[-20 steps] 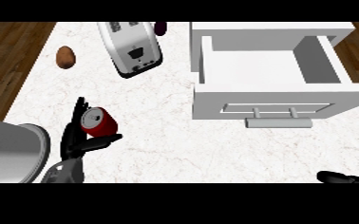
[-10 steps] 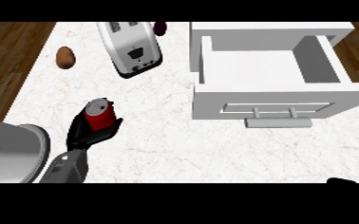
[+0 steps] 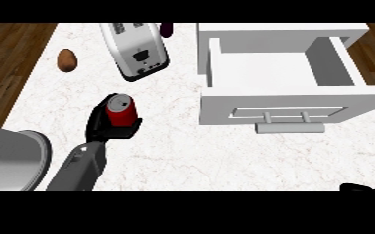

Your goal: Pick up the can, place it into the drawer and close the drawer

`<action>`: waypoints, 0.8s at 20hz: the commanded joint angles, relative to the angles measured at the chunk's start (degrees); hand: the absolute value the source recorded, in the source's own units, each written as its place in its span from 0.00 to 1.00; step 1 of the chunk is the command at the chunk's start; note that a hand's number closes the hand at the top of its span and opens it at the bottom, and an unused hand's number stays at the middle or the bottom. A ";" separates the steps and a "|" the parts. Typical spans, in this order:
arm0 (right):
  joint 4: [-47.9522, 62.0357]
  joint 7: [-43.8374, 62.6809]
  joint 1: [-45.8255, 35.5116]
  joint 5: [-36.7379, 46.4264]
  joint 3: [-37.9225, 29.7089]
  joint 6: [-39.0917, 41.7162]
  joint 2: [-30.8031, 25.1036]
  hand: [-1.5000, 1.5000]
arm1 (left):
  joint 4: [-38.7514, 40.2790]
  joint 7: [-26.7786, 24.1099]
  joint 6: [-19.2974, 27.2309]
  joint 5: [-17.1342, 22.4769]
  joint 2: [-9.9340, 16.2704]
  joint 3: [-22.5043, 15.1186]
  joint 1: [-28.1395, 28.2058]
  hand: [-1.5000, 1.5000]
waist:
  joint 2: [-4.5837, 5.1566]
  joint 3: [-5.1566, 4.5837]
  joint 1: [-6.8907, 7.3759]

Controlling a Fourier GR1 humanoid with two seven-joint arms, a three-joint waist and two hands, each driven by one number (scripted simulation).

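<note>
Black fingers [image 3: 99,119] of the left hand [image 3: 110,129] curl round the red can [image 3: 121,110], which sits upright in the palm above the marble counter [image 3: 183,153], left of the open white drawer [image 3: 282,79]. Its grey forearm slants up from the lower edge. Only a tip of the right hand [image 3: 357,188] shows at lower right; I cannot tell its fingers' state.

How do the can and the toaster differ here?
The can is red and small; the toaster is silver-white and much larger. The left hand is curled round the can; nothing touches the toaster. Both are left of the open drawer.
</note>
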 commanded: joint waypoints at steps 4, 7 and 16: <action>-2.92 -1.77 3.90 0.33 1.07 1.38 1.64 0.00 | 5.57 -0.48 5.41 0.91 -5.41 1.38 -9.48 1.00 | 0.11 -0.01 -0.74; -0.95 -0.26 0.99 -1.76 -1.82 0.96 -0.38 0.00 | -0.53 4.41 5.56 1.77 -5.39 0.29 -10.39 1.00 | -0.18 0.05 0.21; 0.91 -0.82 -0.67 2.63 0.28 -0.61 0.42 0.00 | -15.79 19.78 8.84 1.09 -5.62 -7.64 -14.82 1.00 | -0.52 0.10 1.11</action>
